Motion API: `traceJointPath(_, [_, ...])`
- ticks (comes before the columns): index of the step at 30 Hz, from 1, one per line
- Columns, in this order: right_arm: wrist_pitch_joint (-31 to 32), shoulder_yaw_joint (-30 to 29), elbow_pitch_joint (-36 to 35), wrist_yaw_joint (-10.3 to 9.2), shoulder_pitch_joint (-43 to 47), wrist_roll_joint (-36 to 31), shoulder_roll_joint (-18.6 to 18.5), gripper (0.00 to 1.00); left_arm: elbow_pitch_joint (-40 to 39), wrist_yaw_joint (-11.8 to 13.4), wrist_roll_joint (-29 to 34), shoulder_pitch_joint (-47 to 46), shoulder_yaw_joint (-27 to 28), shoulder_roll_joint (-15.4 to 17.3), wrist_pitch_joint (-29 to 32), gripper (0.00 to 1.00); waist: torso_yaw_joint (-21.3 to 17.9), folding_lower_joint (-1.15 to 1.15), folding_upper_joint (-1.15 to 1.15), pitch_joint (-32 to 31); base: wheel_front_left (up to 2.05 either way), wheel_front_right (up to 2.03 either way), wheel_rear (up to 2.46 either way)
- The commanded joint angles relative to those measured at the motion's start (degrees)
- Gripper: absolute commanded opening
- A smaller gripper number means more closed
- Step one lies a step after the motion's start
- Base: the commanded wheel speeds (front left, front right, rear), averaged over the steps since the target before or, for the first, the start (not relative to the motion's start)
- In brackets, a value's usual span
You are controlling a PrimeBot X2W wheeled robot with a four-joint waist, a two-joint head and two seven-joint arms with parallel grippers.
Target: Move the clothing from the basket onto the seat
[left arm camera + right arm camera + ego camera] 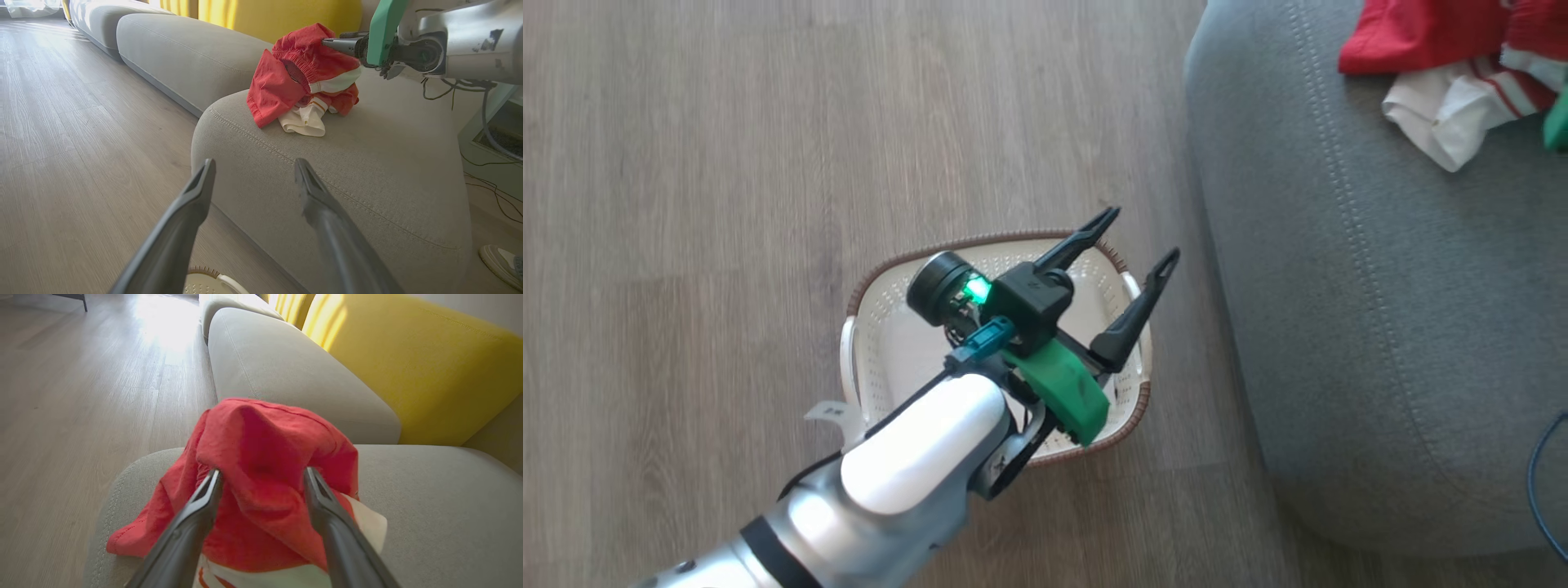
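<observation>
The red clothing (1421, 37) with white trim lies bunched on the grey seat (1380, 286) at the upper right of the head view. My right gripper (261, 475) is open, its two fingers spread on either side of a hump of the clothing (265, 437) on the seat (441, 506). The white basket (874, 327) with a brown rim stands on the floor beside the seat, and no garment shows inside it. Above the basket my left gripper (1141, 237) hangs open and holds nothing. In the left wrist view my left gripper (255, 163) points at the seat (367, 163) and the clothing (302, 77).
Wooden floor (727, 163) stretches to the left of the basket. A yellow back cushion (408, 363) rises behind the seat, with more grey cushions (184, 53) further along. Loose cables (490, 192) and a person's shoe (500, 261) are by the seat's far end.
</observation>
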Motion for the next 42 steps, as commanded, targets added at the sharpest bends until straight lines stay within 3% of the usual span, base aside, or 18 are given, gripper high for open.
traceJointPath(1, [-0.67,2.90,-3.57,-0.02,0.43,1.55,1.05,1.00,-1.29,0.41,-0.60,0.60,2.02,1.16,-0.67,1.00,-0.98,0.00,0.00,-1.69,0.00,0.00,0.00])
traceJointPath(12, [-0.69,12.60,-8.50,-0.02,5.74,8.87,2.31,1.00,0.78,1.36,-3.40,4.24,4.00,2.01,-2.82,1.00,-1.14,0.00,0.00,-9.26,0.00,0.00,0.00])
traceJointPath(22, [-0.69,20.46,-13.60,-0.02,13.36,17.87,4.60,1.00,2.04,3.26,-6.55,9.96,8.29,4.47,-5.22,1.00,2.13,0.00,0.00,-16.27,0.00,0.00,0.00])
traceJointPath(34, [-0.70,24.42,-29.27,-0.02,28.82,25.86,9.77,1.00,0.06,8.31,-8.99,20.84,16.35,10.69,-6.19,1.00,6.59,0.00,0.00,-21.53,0.00,0.00,0.00])
traceJointPath(42, [0.65,24.64,-39.79,-0.02,39.74,25.68,13.56,1.00,-4.51,11.39,-8.02,29.08,23.23,13.32,-6.24,1.00,7.61,0.00,0.00,-22.53,0.00,0.00,0.00])
